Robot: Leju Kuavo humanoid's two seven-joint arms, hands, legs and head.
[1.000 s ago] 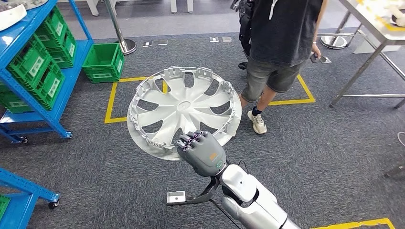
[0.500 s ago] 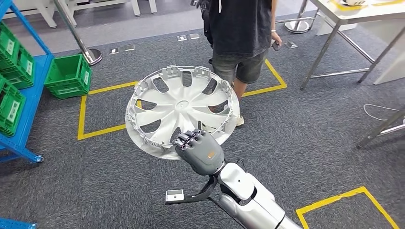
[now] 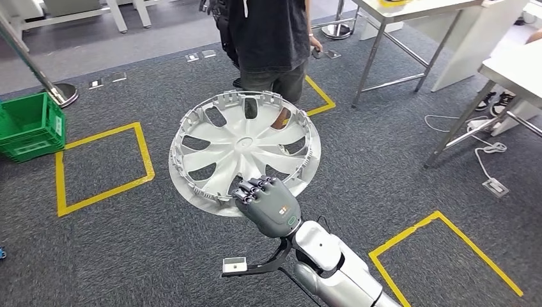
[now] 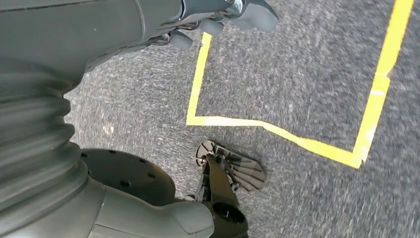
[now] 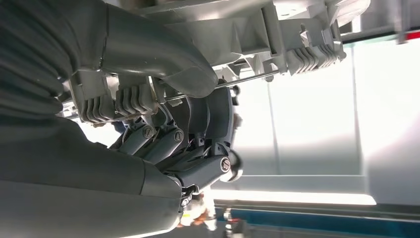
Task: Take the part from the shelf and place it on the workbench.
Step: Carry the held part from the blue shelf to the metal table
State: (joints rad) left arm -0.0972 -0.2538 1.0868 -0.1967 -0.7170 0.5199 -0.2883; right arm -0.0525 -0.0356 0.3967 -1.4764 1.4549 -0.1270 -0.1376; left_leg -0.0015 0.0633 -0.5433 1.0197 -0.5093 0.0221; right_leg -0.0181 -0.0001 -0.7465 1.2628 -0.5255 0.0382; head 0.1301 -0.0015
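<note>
The part is a silver-grey wheel cover (image 3: 246,147) with curved spokes, held up flat above the carpet in the middle of the head view. My right hand (image 3: 268,206) grips its near rim, fingers curled over the edge. In the right wrist view the dark fingers (image 5: 198,144) clamp the ribbed rim of the wheel cover (image 5: 297,39) from below. A steel-legged workbench (image 3: 409,9) stands at the far right, and another table (image 3: 518,70) at the right edge. My left hand (image 4: 218,22) hangs over the floor with nothing in it.
A person in a dark shirt and shorts (image 3: 268,38) stands just beyond the wheel cover. A green crate (image 3: 29,125) sits at the left. Yellow tape squares (image 3: 102,163) mark the grey carpet. A cable and floor socket (image 3: 495,187) lie at the right.
The whole view has swung to the right: the blue shelf has slid out on the left and tables have come in on the right. The wheel cover stays in my right hand.
</note>
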